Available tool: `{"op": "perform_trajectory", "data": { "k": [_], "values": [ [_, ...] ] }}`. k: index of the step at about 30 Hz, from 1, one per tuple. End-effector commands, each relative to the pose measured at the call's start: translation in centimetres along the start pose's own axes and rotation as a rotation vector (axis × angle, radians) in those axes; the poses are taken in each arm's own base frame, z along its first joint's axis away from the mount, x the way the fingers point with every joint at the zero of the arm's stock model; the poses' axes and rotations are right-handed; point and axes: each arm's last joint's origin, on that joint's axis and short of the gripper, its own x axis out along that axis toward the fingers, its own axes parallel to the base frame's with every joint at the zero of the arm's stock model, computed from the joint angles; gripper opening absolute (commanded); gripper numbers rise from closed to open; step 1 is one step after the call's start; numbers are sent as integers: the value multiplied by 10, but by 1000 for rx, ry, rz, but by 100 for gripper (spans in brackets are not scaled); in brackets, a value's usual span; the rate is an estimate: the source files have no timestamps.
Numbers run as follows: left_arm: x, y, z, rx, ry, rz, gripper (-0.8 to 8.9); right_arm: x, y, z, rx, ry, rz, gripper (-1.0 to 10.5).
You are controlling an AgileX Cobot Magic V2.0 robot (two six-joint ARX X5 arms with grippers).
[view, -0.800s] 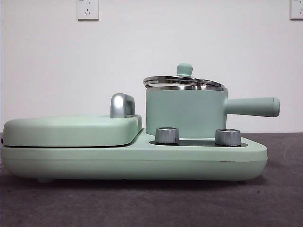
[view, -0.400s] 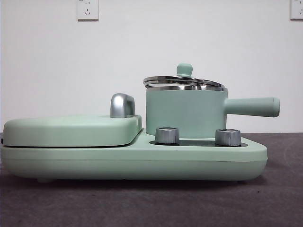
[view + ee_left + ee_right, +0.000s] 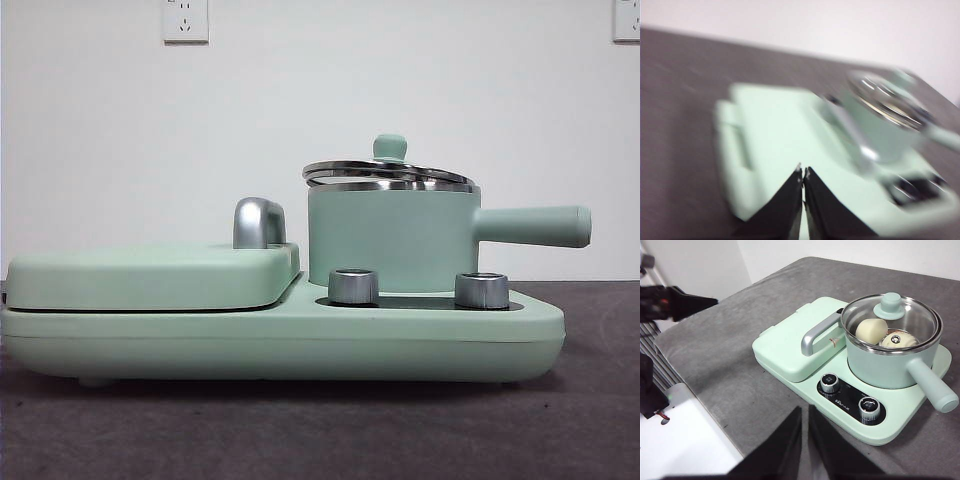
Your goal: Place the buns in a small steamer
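The small steamer (image 3: 390, 240) is a mint-green pot with a straight side handle, standing on the right half of a green cooker base. Its glass lid (image 3: 891, 315) sits on the rim, slightly tilted in the front view. Through the glass I see both buns inside: a smooth cream one (image 3: 871, 330) and a ridged one (image 3: 900, 340). My right gripper (image 3: 805, 412) is shut and empty, well back from the cooker on its knob side. In the blurred left wrist view, my left gripper (image 3: 803, 172) is shut and empty out to the side, away from the flat griddle cover (image 3: 780, 130). Neither gripper shows in the front view.
The flat griddle cover (image 3: 150, 275) with a chrome handle (image 3: 258, 222) fills the left half of the base. Two steel knobs (image 3: 353, 286) (image 3: 481, 290) face the front. Grey cloth covers the table (image 3: 730, 360), whose edge drops off near a black stand (image 3: 670, 302).
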Motion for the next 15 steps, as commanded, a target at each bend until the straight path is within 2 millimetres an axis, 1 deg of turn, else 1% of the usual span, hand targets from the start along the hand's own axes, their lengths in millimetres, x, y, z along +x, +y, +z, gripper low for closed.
{"op": "perform_trajectory", "data": {
  "k": [1,4,8,13,15],
  "values": [
    [7,16,-18,25,-131,78,7,-1,1,3,-8,-15,7,20],
    [12,31,-39,32,-177,156,7,-1,1,3,-8,-15,8,20],
    [18,44,-59,87,-134,234,7,-1,1,3,-8,-15,7,20],
    [24,54,-78,84,-78,270,7,-1,1,3,-8,-15,8,20],
    [25,54,-79,83,-76,269,7,-1,1,3,-8,-15,8,20]
  ]
}}
